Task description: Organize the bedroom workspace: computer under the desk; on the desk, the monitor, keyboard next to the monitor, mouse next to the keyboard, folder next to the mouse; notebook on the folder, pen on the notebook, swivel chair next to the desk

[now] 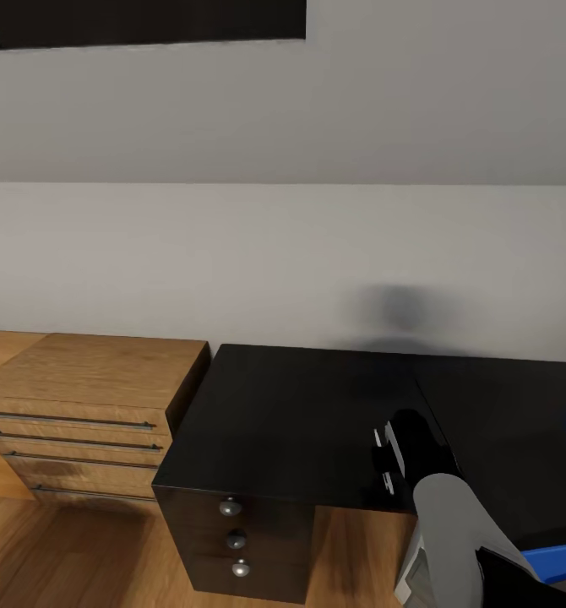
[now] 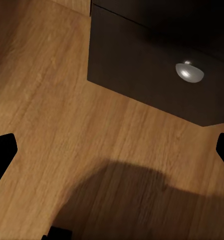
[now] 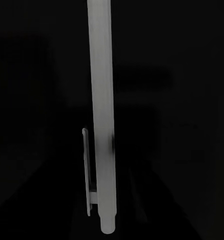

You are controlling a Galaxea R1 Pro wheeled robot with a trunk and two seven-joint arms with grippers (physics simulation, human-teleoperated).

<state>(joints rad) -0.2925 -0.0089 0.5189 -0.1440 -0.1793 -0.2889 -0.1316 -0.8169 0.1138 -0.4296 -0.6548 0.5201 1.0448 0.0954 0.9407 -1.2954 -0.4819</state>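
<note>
The desk [image 1: 300, 414] shows its black top along the white wall. My right gripper [image 1: 387, 460] hovers low over the top near its front edge, shut on the pen [image 3: 101, 125], a thin white stick with a clip that runs between the dark fingers against the black surface. A corner of the blue folder [image 1: 557, 559] shows beside my right arm at the lower right. My left gripper [image 2: 112, 155] hangs open over the wooden floor, black fingertips [image 2: 1, 152] wide apart, close to a black drawer front with a round silver knob [image 2: 189, 71].
A light wooden drawer chest [image 1: 80, 414] stands against the desk's left end. Under the desk top sits a black drawer unit [image 1: 236, 538] with three silver knobs. Wooden floor [image 1: 63, 549] lies in front. A dark panel [image 1: 139, 21] hangs high on the wall.
</note>
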